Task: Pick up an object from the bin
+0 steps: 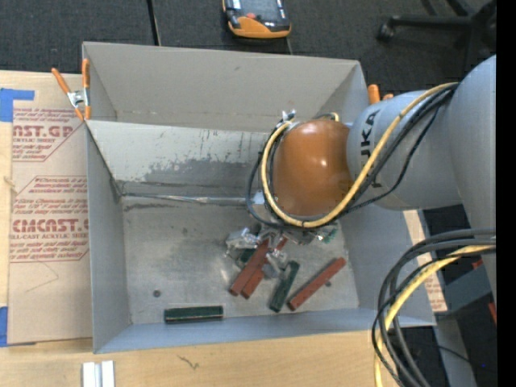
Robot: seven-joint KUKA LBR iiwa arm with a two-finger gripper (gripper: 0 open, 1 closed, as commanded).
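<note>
- A dark green bar (pixel 193 314) lies by the near wall of the bin (pixel 105 240).
- The gripper (pixel 260 247) is low over a brown bar (pixel 248 276); clenched or released, I cannot tell.
- Right of it lies a red bar (pixel 317 283); nothing is lifted yet, I think.

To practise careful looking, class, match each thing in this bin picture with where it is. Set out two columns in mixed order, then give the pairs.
Things
1. gripper
2. orange cover
3. level dark green bar
4. rightmost red-brown bar

Places
A. alone by the wall at the view's bottom
B. on the arm's wrist, ringed by cable
C. over the cluster of bars
D. tilted, beside the slanted dark green bar

Pairs: 1-C, 2-B, 3-A, 4-D
</note>
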